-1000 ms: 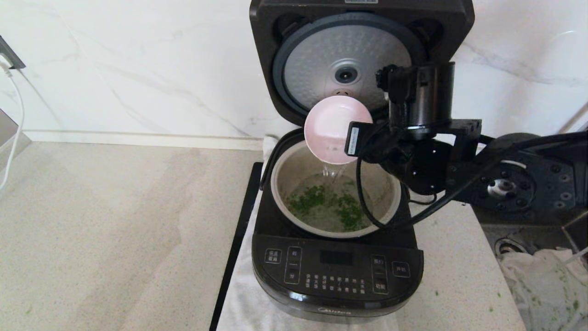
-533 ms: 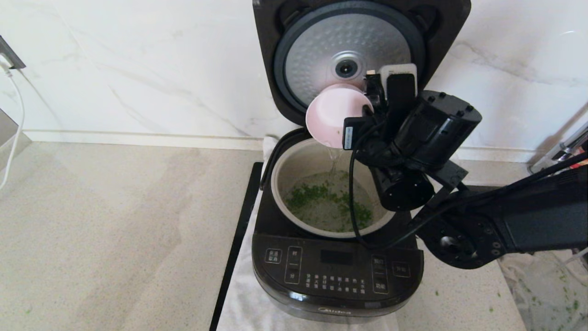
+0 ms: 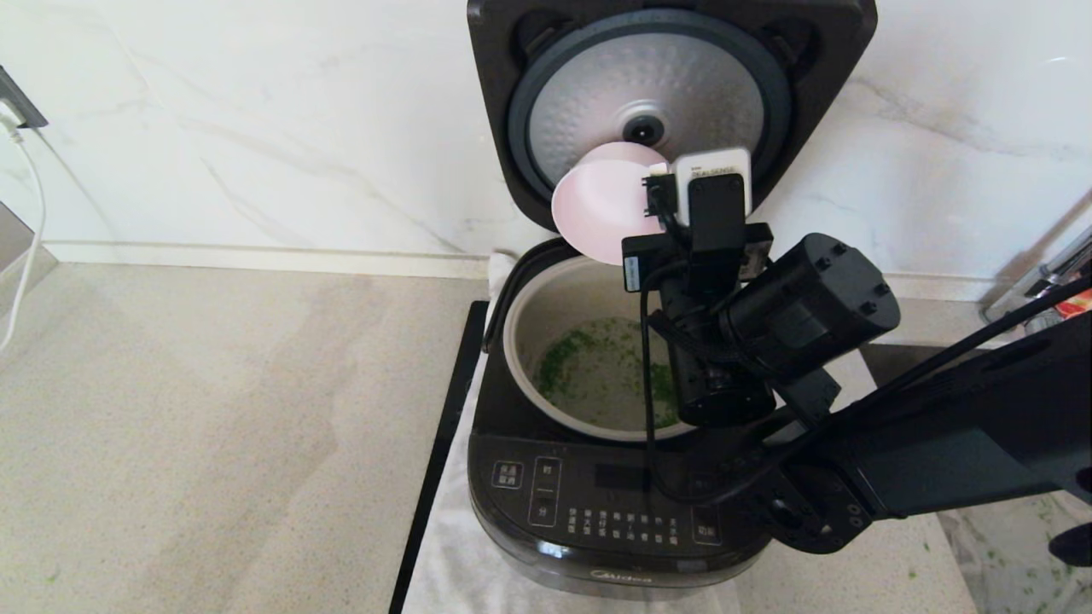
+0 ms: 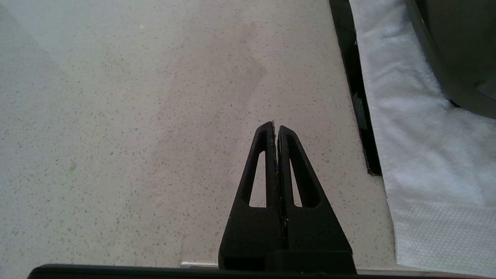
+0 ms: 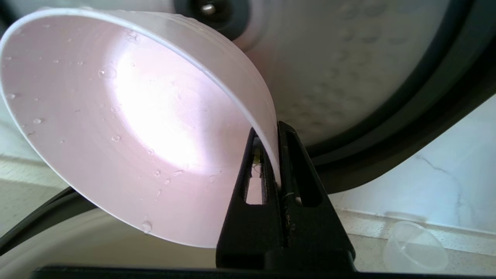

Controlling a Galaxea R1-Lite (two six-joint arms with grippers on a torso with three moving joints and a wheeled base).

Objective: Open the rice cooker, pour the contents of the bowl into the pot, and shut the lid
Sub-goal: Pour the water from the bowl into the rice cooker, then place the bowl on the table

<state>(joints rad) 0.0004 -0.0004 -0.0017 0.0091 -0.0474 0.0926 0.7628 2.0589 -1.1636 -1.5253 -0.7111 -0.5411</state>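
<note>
The black rice cooker stands with its lid raised, silver dimpled underside facing me. In the beige pot chopped green contents float in water. My right gripper is shut on the rim of the pink bowl, which is tipped on its side above the pot's far edge, holding only water drops. My left gripper is shut on nothing, over the bare counter to the cooker's left; the head view does not show it.
A white towel lies under the cooker, with a black strip along its left edge. A small clear plastic cup lies on the counter by the wall. A white cable hangs at far left. Green bits dot the counter at right.
The right arm has swung and lifted the bowl up and slightly left, closer to the lid. The thin stream of water from the bowl has stopped.
</note>
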